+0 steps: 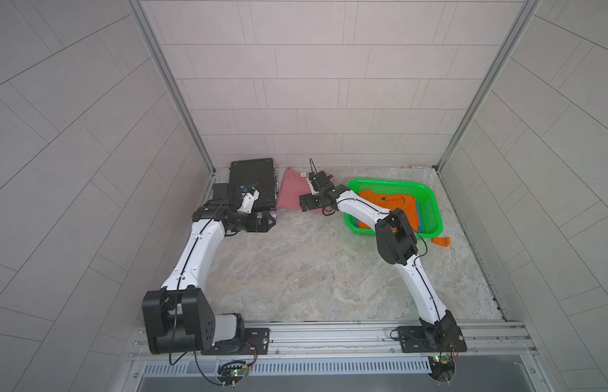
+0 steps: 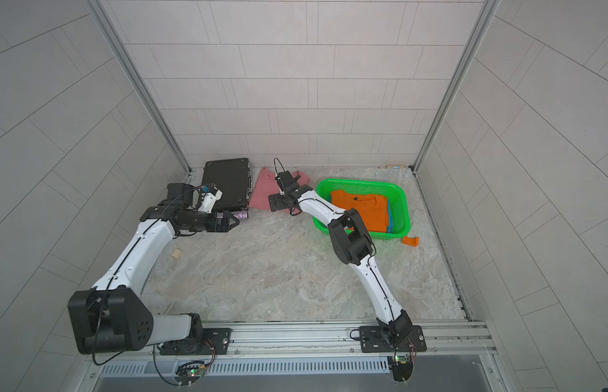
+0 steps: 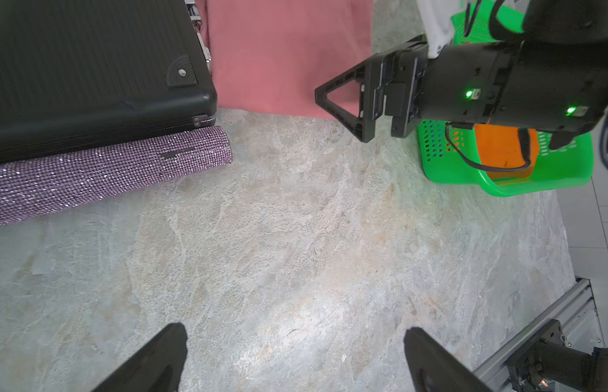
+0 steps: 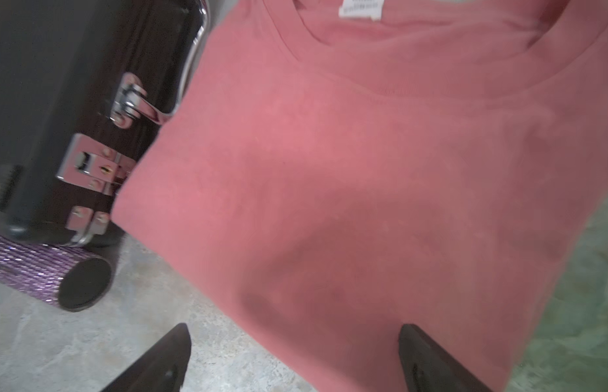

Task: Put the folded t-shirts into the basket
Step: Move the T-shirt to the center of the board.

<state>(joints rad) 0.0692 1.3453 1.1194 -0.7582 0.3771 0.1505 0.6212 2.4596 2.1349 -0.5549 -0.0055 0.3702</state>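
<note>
1. Left gripper: jaws spread, empty, at ten o'clock.
2. Pink t-shirt lies on the table at twelve o'clock. Right gripper gapes, empty, over its near edge, probably reaching; next, lower and pinch.
3. Basket, at two o'clock, holds the orange t-shirt and teal t-shirt.

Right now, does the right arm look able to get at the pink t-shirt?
Probably yes. Its fingers hang open at the pink t-shirt's near edge, nothing lies on the shirt, and the black case sits beside it, not across the approach.
</note>
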